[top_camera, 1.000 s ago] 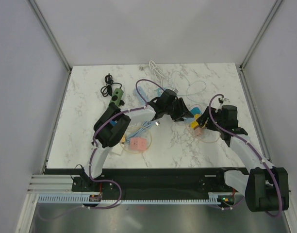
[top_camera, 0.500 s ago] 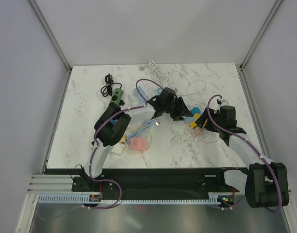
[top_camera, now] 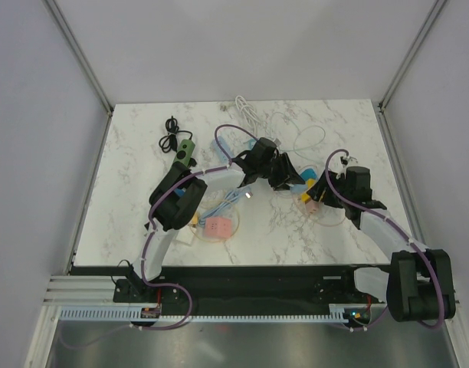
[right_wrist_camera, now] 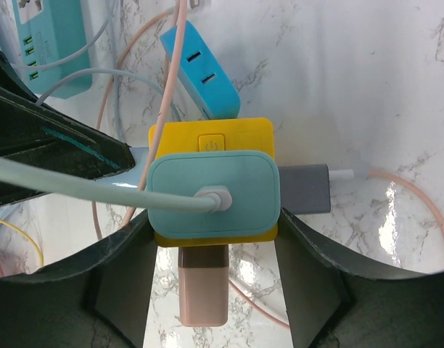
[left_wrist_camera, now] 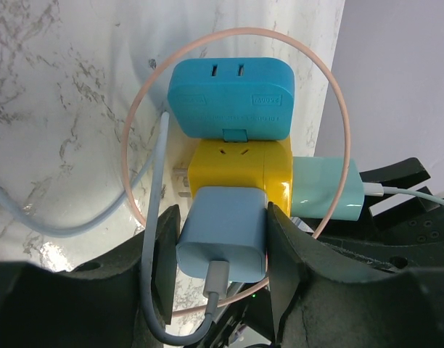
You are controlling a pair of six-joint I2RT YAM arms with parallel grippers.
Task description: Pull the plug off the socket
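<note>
A yellow socket cube (left_wrist_camera: 240, 163) (right_wrist_camera: 211, 134) lies mid-table (top_camera: 306, 198) with several plugs in it. My left gripper (left_wrist_camera: 222, 217) (top_camera: 290, 181) is shut on a light blue charger plug (left_wrist_camera: 223, 232) seated in the cube's near face. My right gripper (right_wrist_camera: 215, 217) (top_camera: 319, 192) has its fingers (right_wrist_camera: 294, 239) pressed on both sides of the cube, behind a teal charger (right_wrist_camera: 213, 192). A pink plug (right_wrist_camera: 203, 286), a grey plug (right_wrist_camera: 304, 188) and a blue adapter (right_wrist_camera: 200, 69) (left_wrist_camera: 231, 98) also sit in the cube.
A teal power strip (right_wrist_camera: 51, 43) lies beside the cube. A pink cable loop (left_wrist_camera: 338, 109) rings it. A green power strip (top_camera: 188, 152), a black cable (top_camera: 170, 134), a white cable (top_camera: 246, 110) and a pink block (top_camera: 217, 227) lie on the marble table (top_camera: 142, 222).
My right gripper has moved a little down, closer onto the yellow cube. My left gripper has stayed on the light blue charger.
</note>
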